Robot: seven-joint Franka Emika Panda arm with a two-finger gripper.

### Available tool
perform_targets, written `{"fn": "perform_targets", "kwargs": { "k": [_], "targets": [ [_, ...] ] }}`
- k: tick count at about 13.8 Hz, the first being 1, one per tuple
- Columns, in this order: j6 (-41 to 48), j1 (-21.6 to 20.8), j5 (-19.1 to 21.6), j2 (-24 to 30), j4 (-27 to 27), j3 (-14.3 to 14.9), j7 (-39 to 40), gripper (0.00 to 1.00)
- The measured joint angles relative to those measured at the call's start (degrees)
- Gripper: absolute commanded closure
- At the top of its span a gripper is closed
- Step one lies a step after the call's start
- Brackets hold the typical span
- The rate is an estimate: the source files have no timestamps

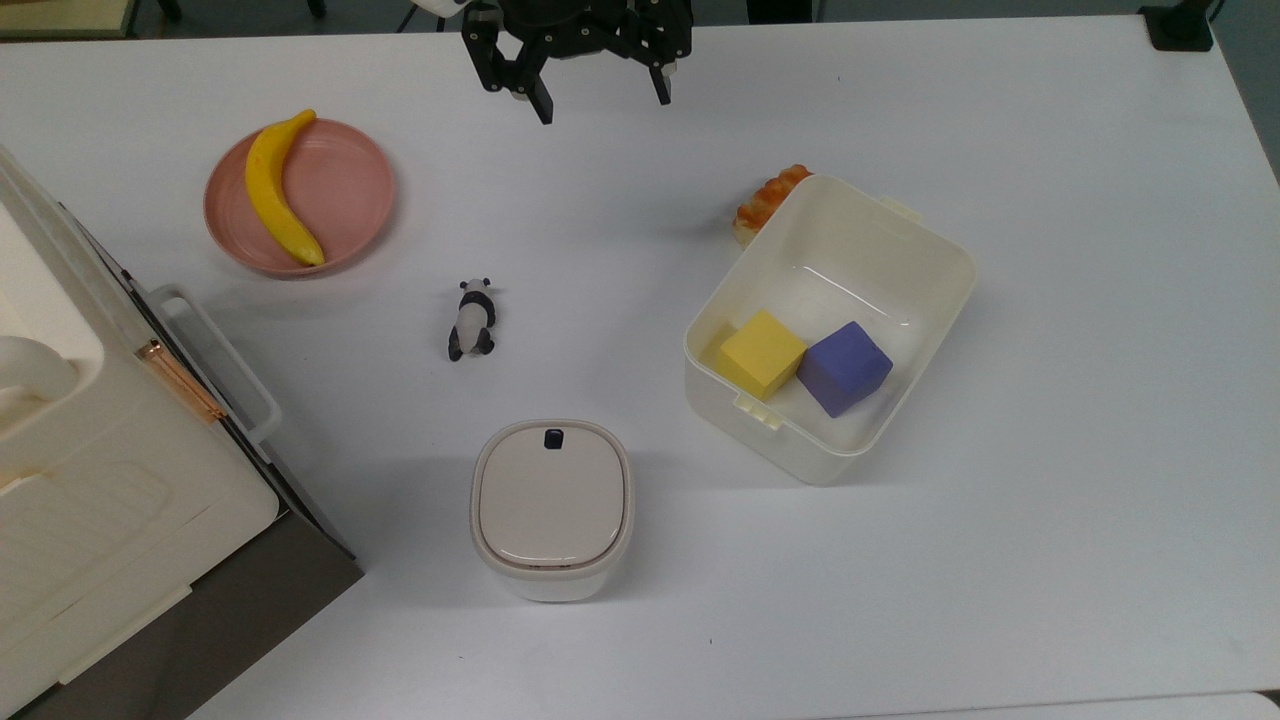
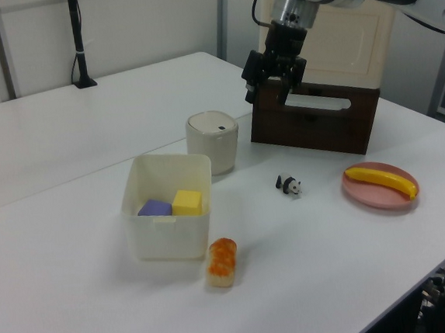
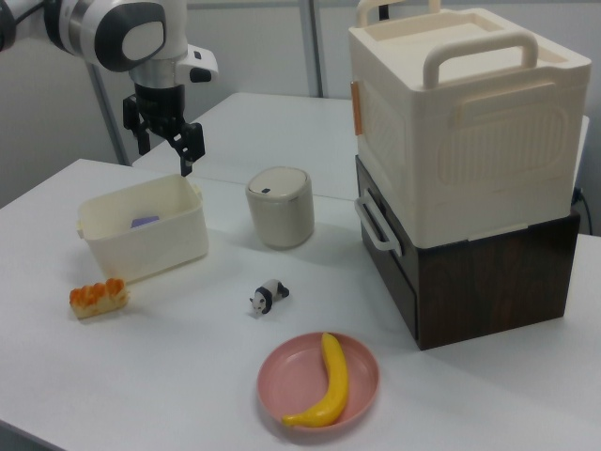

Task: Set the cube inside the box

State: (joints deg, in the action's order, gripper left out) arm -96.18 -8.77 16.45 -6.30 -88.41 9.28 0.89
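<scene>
Hanging at the top view's twelve o'clock edge, my gripper (image 1: 598,100) stands high over the white table (image 1: 1050,520) with its two black fingers spread wide and nothing between them. From my console I see the cube (image 1: 762,353), plain yellow, resting on the floor of the box (image 1: 930,330), at about five o'clock from the gripper and well apart from it. It sits touching the purple cube (image 1: 845,367), which lies at its three o'clock in the top view. The box is a cream tub with clip tabs on its rim. Just outside its wall at eleven o'clock, an orange-topped piece of toy food (image 1: 768,203) lies against it. A small panda figure (image 1: 472,318) lies near the table's middle, and at its six o'clock stands a lidded white container (image 1: 552,505) with a black button. At the panda's ten o'clock a banana (image 1: 275,188) rests on a pink plate (image 1: 350,195). I see a big cream case (image 3: 465,122) with a copper latch stacked on a dark wooden block (image 3: 488,272) at the right view's three o'clock.
</scene>
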Motion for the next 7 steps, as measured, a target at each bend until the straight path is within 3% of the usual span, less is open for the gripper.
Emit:
{"fn": "perform_targets", "kwargs": {
  "k": [7],
  "targets": [
    [0.00,0.39,-0.85,0.07,0.00,0.04,0.00,0.00]
  ]
}}
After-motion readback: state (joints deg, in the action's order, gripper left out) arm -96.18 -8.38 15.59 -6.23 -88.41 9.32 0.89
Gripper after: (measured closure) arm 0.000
